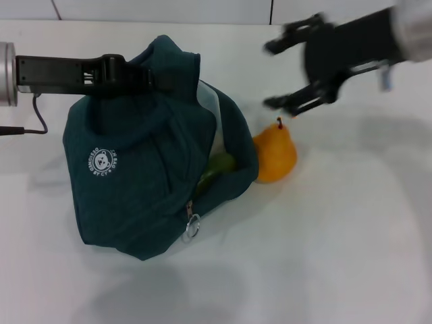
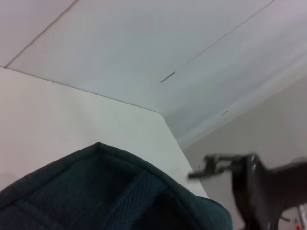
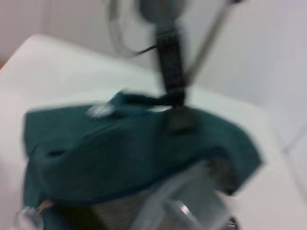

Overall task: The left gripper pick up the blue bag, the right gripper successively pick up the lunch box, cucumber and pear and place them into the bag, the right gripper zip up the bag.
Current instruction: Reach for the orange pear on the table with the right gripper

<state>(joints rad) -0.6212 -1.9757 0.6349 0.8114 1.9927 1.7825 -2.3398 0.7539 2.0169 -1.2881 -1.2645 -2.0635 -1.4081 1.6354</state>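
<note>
The bag (image 1: 142, 169) sits nearest on the white table (image 1: 324, 256), its ring zipper pull (image 1: 192, 227) hanging at 6 o'clock and its white logo (image 1: 101, 163) facing up. Its mouth opens toward 3 o'clock – the cucumber (image 1: 217, 166) shows green inside, with the lunch box (image 1: 210, 108) edge pale above it. The pear (image 1: 275, 154) stands just beside the mouth, touching the bag's rim. The left gripper (image 1: 150, 75) reaches in from 9 o'clock, clenched on the bag's top fabric. Farther back, at 1 o'clock, the right gripper (image 1: 278, 74) hovers above the pear – released, 2 fingers spread wide, holding nothing.
</note>
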